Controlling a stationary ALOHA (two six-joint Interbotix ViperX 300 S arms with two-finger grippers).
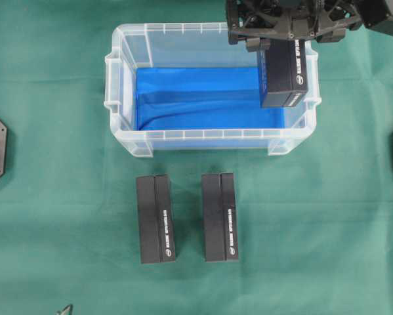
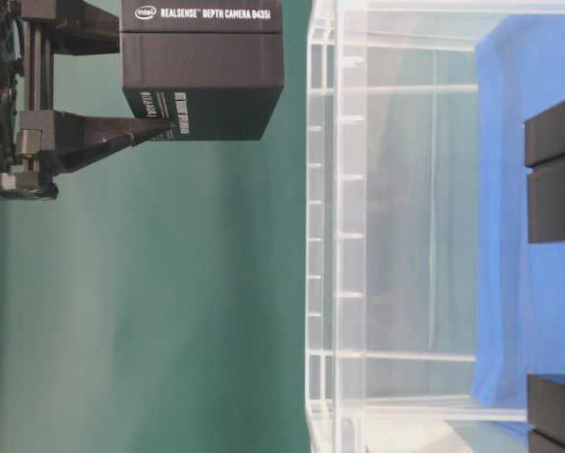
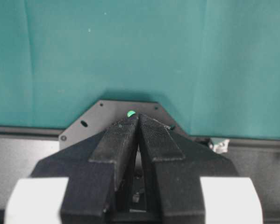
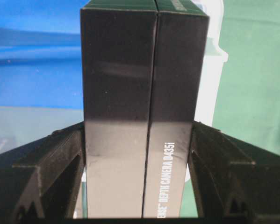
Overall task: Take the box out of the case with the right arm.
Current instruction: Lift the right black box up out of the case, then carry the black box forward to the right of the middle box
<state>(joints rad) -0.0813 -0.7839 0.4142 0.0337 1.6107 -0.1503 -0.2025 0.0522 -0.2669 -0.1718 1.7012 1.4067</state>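
Fingers [image 4: 67,172] of the right arm's gripper [image 4: 139,177] pinch the black box [image 1: 283,73] from both sides, lifted above the rim at the right end of the case [image 1: 121,98]; the table-level view shows it hanging well clear of the clear wall. Two more boxes [image 1: 155,218] lie on the green counter [image 1: 327,230] in front. To finish well, I judge the arm should carry the box out past the rim, keep it level, and set it down beside that row without nudging either. Left fingers [image 3: 121,140] sit pressed together, away from the work.
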